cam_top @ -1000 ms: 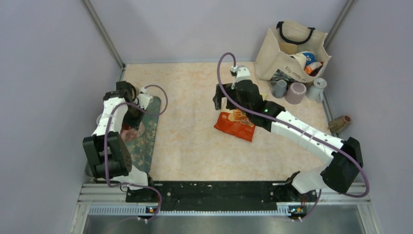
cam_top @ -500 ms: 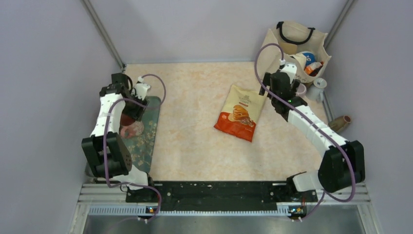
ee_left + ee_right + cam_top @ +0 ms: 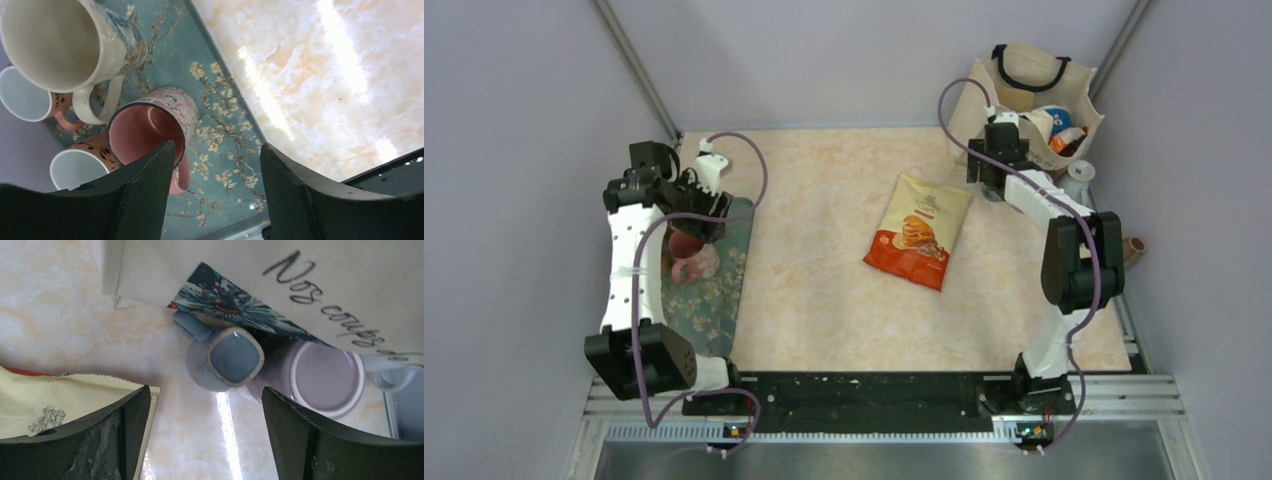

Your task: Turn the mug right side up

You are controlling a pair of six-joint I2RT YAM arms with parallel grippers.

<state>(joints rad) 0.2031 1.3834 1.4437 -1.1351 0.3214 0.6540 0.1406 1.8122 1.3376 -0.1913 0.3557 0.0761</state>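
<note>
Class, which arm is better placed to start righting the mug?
Right. The right gripper, jaws open, hovers over the blue-grey mug beside the tote bag, apparently base-up. The left gripper is over the pink mug, already mouth-up.

Marbled peach table (image 3: 824, 300) and what rests on it

A teal blossom-print mat (image 3: 724, 290) lies along the left edge and a red and cream snack bag (image 3: 919, 232) lies flat near the middle. A canvas tote bag (image 3: 1014, 100) stands in the far right corner. A blue-grey mug (image 3: 230, 359), a lilac mug (image 3: 325, 377) and a pale mug (image 3: 1079, 172) crowd its foot. A brown cup (image 3: 1132, 246) lies at the right edge.
</note>
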